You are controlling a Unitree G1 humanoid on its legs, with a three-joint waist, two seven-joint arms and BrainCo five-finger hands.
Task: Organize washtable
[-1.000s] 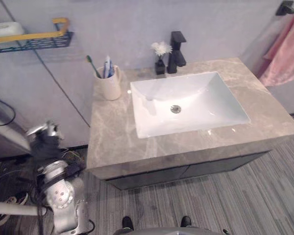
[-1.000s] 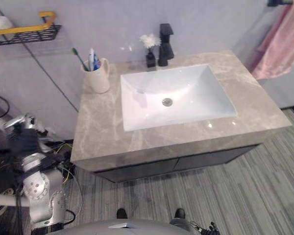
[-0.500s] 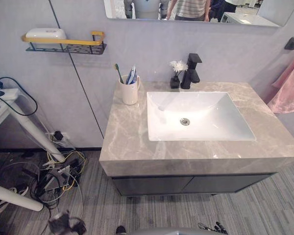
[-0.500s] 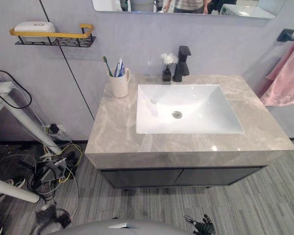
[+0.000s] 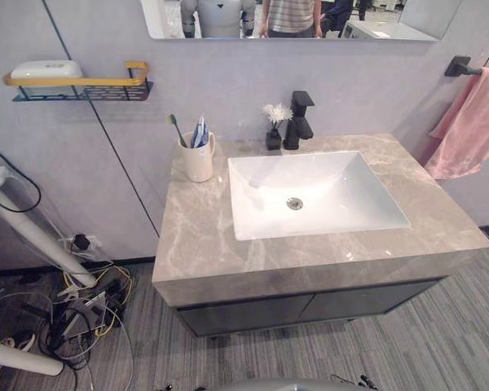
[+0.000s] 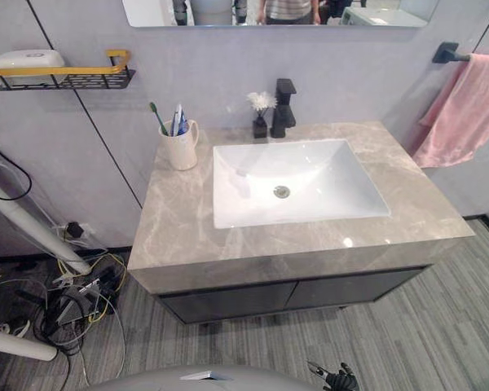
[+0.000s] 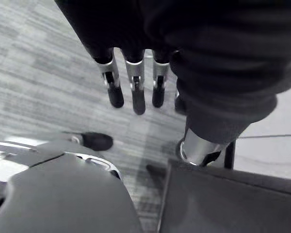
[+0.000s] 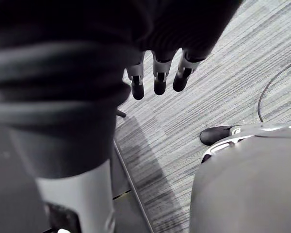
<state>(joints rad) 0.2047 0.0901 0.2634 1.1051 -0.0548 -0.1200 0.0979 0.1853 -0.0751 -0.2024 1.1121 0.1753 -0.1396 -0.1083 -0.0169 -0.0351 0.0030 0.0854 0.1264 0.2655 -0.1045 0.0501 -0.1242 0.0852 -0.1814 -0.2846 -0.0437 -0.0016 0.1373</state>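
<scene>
The grey marble washtable [image 5: 204,236] holds a white sink [image 5: 314,194]. At its back left stands a cream cup [image 5: 198,159] with a toothbrush [image 5: 175,129] and a toothpaste tube [image 5: 200,130] in it. A black faucet [image 5: 298,120] and a small black vase with a white flower [image 5: 275,122] stand behind the sink. My left hand [image 7: 135,77] hangs over the striped floor, its fingers straight and empty. My right hand [image 8: 160,73] also hangs low over the floor, with straight fingers holding nothing.
A wall shelf [image 5: 81,85] with a yellow rail carries a white soap [image 5: 45,68] at the upper left. A pink towel [image 5: 473,122] hangs on a black bar at the right. Cables [image 5: 81,301] and white stand legs [image 5: 33,240] lie left of the cabinet.
The camera has lifted and shifted, so more wall and the mirror show. My left arm, raised at the table's left a second ago, has dropped out of the eye views.
</scene>
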